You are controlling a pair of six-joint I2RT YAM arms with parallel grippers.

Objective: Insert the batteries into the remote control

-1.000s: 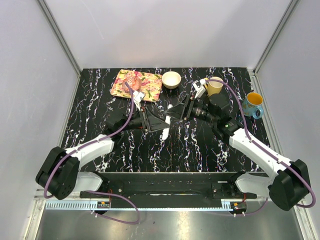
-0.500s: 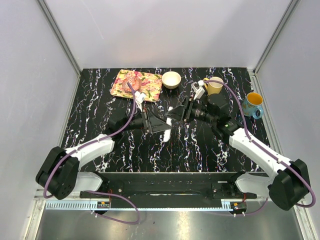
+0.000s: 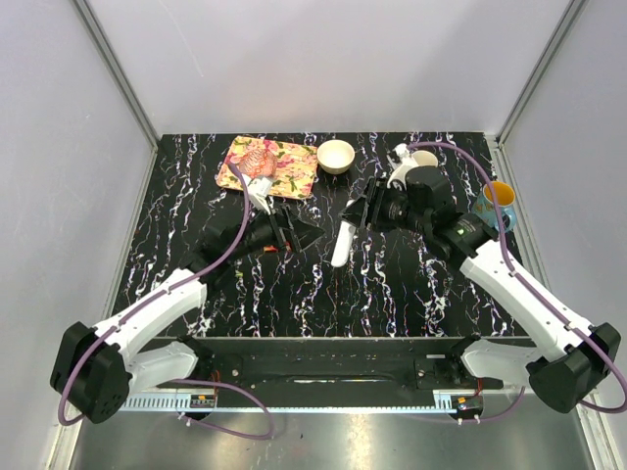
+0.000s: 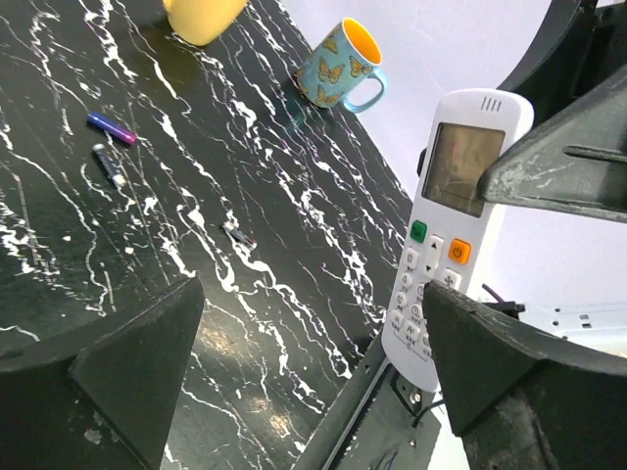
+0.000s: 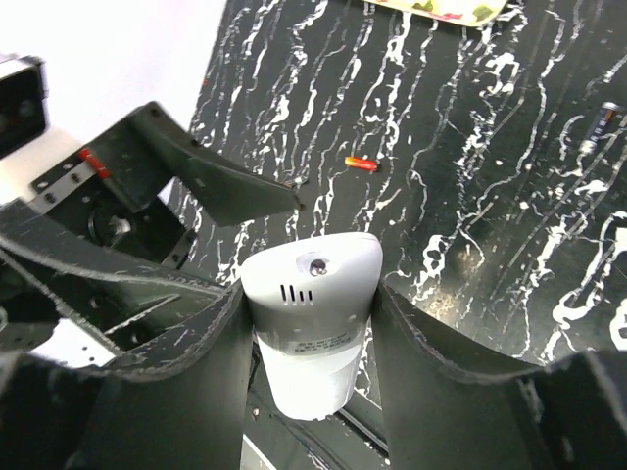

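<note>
- left arm [image 3: 162, 304] stretched forward; left gripper [image 3: 306, 235] gaping wide, gripping nothing.
- right arm [image 3: 519, 289] angled inward; right gripper [image 3: 355, 213] clamped around a slim white plastic remote control [image 3: 340, 247].

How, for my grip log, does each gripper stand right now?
Left gripper: open, holding nothing.
Right gripper: closed on the slim white plastic remote control.

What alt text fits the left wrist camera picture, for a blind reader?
A white remote control, screen and buttons facing the camera, is held up by the right arm's jaws. Behind it, a black marbled table carries small batteries, a butterfly mug and a yellow cup.
</note>
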